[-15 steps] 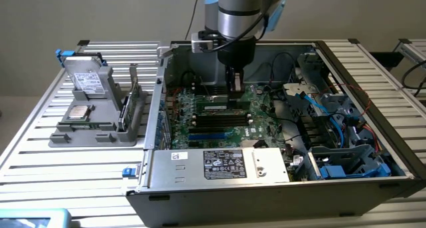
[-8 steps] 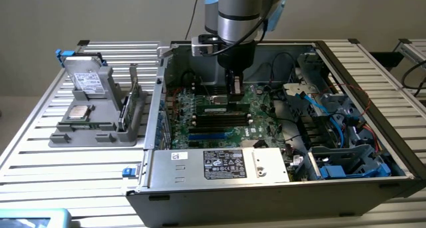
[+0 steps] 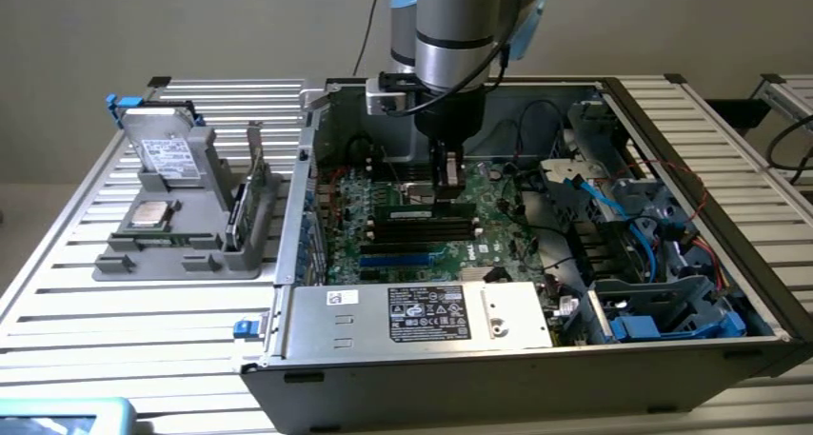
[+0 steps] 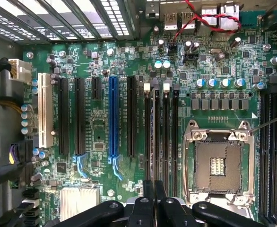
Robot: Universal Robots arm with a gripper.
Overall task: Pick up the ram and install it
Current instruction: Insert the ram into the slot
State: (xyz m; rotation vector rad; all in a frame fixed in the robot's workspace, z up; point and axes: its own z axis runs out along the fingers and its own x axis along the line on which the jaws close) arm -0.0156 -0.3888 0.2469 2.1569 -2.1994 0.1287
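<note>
Ram stands on edge among the black memory slots, its top edge pinched between the closed fingers of the claw. Around the claw spreads the green motherboard, with the bare processor socket just beside it. Farther off, past the case wall, a grey tray holding a silver drive sits on the slatted counter.

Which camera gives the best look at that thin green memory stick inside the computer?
The exterior view: the ram shows its long green face and white label, at the memory slots. The wrist view looks down from above and catches at most its thin edge.
</note>
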